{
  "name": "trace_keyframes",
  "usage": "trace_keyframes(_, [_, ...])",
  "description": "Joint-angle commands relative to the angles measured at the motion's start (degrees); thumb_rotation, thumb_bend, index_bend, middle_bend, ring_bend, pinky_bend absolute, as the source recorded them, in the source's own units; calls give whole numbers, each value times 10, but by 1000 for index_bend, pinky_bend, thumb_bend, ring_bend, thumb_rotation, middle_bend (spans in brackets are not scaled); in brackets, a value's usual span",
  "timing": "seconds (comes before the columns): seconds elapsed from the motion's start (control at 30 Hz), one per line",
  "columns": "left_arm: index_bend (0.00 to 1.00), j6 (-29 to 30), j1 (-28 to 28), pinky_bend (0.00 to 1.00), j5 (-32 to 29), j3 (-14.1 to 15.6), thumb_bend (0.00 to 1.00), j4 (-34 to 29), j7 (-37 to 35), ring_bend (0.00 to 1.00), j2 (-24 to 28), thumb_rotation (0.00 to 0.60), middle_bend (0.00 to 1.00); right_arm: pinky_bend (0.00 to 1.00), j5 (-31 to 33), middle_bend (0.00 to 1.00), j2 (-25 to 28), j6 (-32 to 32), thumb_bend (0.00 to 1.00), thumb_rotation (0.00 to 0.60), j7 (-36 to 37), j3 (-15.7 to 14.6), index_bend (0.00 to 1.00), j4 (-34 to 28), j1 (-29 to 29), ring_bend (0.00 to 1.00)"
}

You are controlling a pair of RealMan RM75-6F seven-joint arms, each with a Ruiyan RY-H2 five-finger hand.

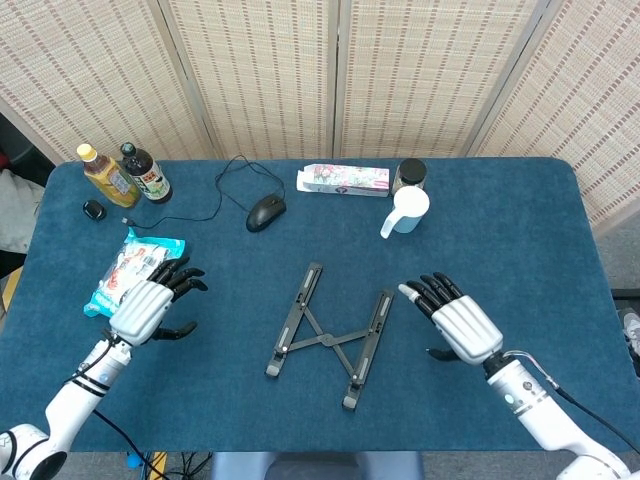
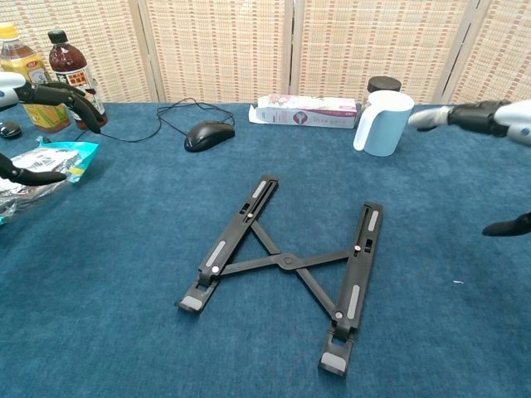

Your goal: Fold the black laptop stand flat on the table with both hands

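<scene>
Looking down at the table, we see the black laptop stand lying collapsed near the middle of the blue table, its two rails spread in a shallow V and joined by crossed struts. Our left hand hovers well to the stand's left with fingers spread and nothing held, just beside a snack bag. Our right hand hovers just to the stand's right, fingers apart and empty. Neither hand touches the stand. We judge the fold close to finished; to do the closing step well, we would press both rails evenly from above, one hand per rail, checking that the feet and struts sit flush against the cloth without sliding it. Along the far edge of the blue cloth surface stand two bottles, a small dark object, a wired mouse, a long printed box, a dark jar, and a pale mug. Behind the table stands a folding screen of woven panels.
</scene>
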Motion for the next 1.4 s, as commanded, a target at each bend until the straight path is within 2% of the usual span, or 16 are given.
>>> trace_keyframes(0.03, [280, -2, 1, 56, 0, 2, 221, 0, 0, 31, -2, 600, 172, 26, 18, 100, -31, -17, 27, 600, -18, 8, 0, 32, 12, 0])
trace_keyframes(0.67, [280, 7, 12, 56, 18, 11, 221, 3, -7, 31, -5, 600, 172, 1, 83, 56, -206, -73, 29, 600, -76, 51, 0, 194, 77, 0])
trace_keyframes(1.13, [280, 6, 12, 55, 23, 12, 221, 20, -19, 31, -8, 600, 172, 0, 91, 46, -287, -90, 29, 600, -96, 61, 0, 295, 119, 0])
trace_keyframes(1.4, [280, 12, 17, 55, 24, 13, 221, 23, -23, 31, -7, 600, 172, 0, 104, 46, -323, -96, 30, 600, -95, 78, 0, 342, 140, 0])
